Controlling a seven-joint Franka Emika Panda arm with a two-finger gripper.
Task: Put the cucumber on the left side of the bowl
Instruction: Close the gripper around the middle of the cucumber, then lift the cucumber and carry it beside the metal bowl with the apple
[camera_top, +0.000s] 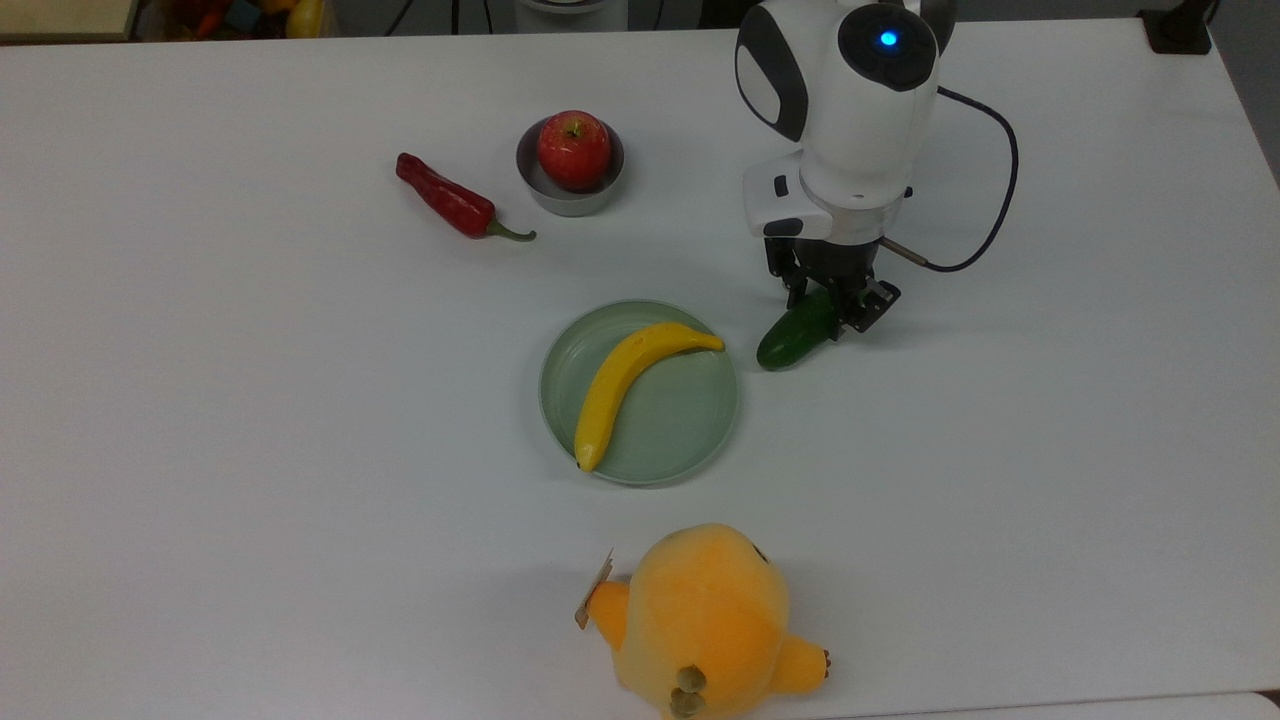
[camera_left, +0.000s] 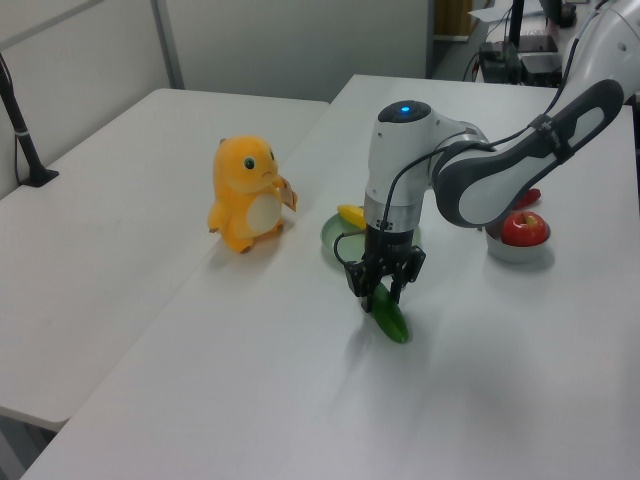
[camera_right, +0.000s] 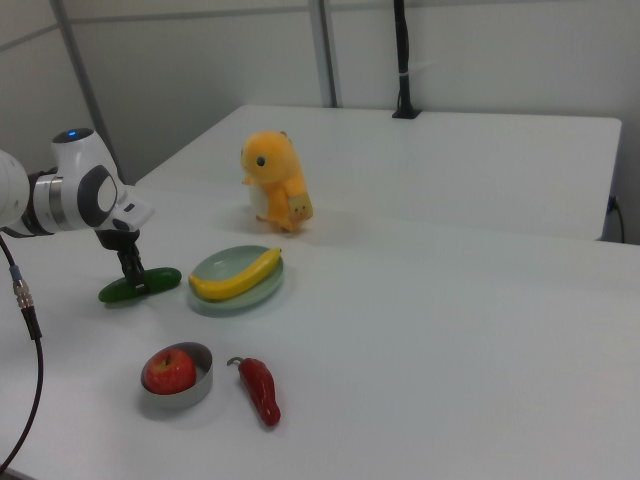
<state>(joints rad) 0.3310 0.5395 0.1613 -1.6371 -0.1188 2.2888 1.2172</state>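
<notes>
The jaws (camera_top: 825, 300) are closing on the far end of the cucumber (camera_top: 790, 340), which lies on the bench just beside the green plate (camera_top: 690, 440). The bowl (camera_top: 568, 200) sits well apart, toward the top view's upper left.

Bright, even overhead light washes the white worktop (camera_top: 300, 420). Shadows are soft and faint, a pale one beside the plush toy (camera_left: 247, 195). The cucumber (camera_top: 795, 337) shows small glossy highlights. Focus is slightly soft.
</notes>
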